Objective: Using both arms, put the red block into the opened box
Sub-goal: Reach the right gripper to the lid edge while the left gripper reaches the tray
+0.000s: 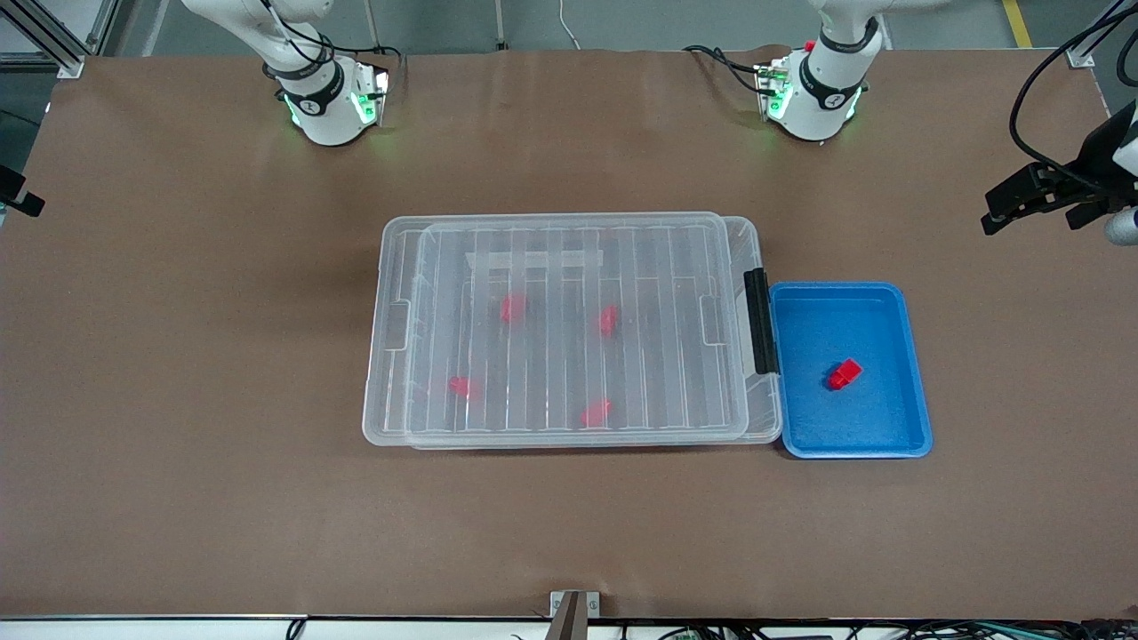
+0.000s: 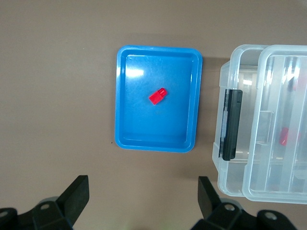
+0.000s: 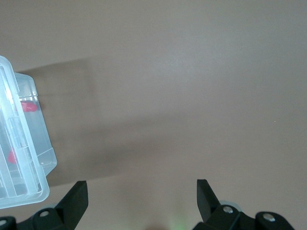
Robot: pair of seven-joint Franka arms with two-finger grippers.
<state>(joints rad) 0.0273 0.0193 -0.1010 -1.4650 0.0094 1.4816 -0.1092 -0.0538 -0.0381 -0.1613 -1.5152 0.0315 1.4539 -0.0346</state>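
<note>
A small red block (image 1: 845,373) (image 2: 158,96) lies in a blue tray (image 1: 916,391) (image 2: 121,96). Beside the tray stands the clear box (image 1: 372,418) (image 2: 224,96) (image 3: 41,158), its ribbed lid (image 1: 578,267) lying on top of it. Several more red blocks (image 1: 512,308) show through the lid. The black latch (image 1: 758,322) (image 2: 231,124) faces the tray. My left gripper (image 2: 143,184) hangs open and empty, high above bare table next to the tray. My right gripper (image 3: 142,188) is open and empty too, high above bare table by the box's end. My left gripper shows in the front view.
The brown table spreads wide on every side of the box and tray. My black left gripper with its cables (image 1: 1040,196) juts in at the left arm's end of the table. The arm bases (image 1: 329,98) (image 1: 813,98) stand along the table edge farthest from the front camera.
</note>
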